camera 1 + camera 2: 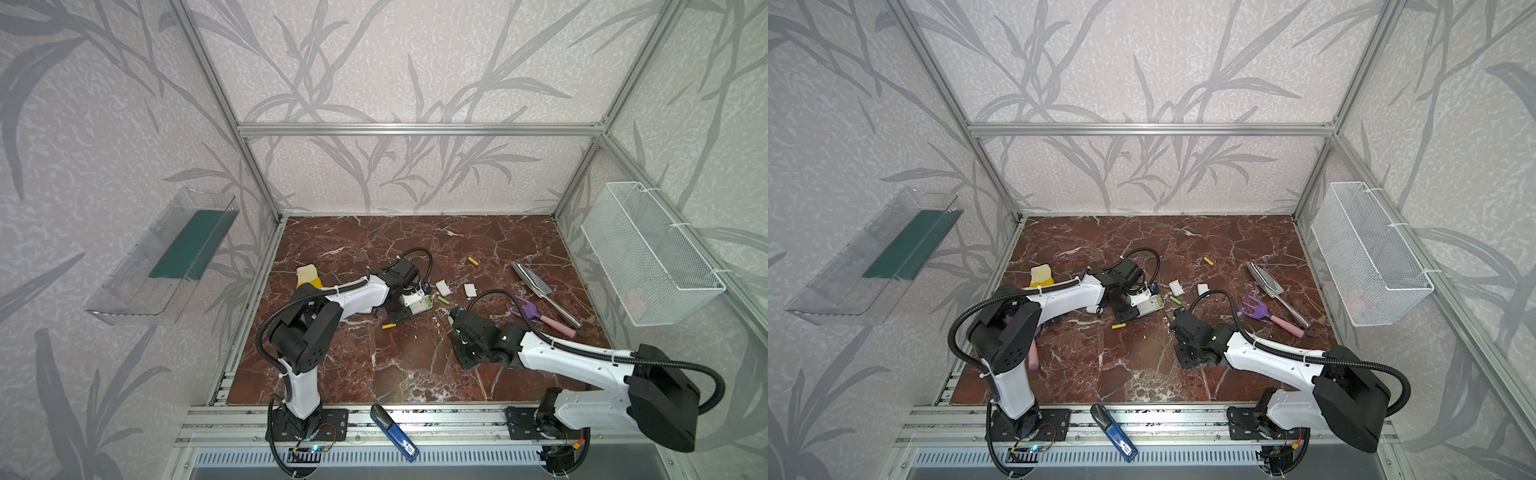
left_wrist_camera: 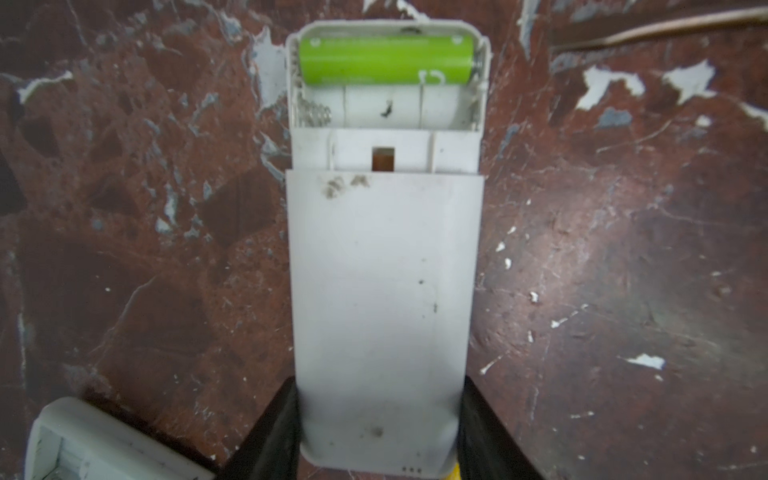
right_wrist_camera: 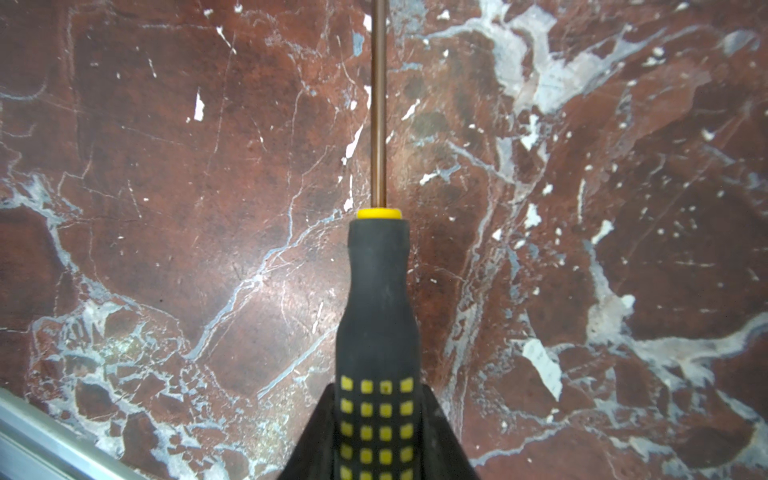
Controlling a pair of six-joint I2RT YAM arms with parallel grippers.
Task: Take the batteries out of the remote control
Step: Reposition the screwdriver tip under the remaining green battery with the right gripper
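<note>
Firstly, in a top view we list, loose on table (image 1: pixel 415 365): two yellow batteries (image 1: pixel 472 260) (image 1: pixel 388 326), green battery (image 1: pixel 444 300), two lids (image 1: pixel 443 286) (image 1: pixel 470 289). Left wrist: left gripper (image 2: pixel 379 382) clamps remote (image 2: pixel 382 270), compartment (image 2: pixel 386 108) holding one green cell (image 2: pixel 386 60). Right wrist: right gripper (image 3: pixel 378 390) clasps screwdriver (image 3: pixel 380 332).

The red-brown marble-look tabletop (image 3: pixel 166 232) was smooth with a soft sheen. The white matt plastic remote control (image 2: pixel 382 291) looked scuffed and smudged. The light green battery (image 2: pixel 386 60) in the remote's bay was glossy. The black-and-yellow-handled screwdriver (image 3: pixel 380 332) had a matt rubbery grip and a smooth coppery metal shaft.
</note>
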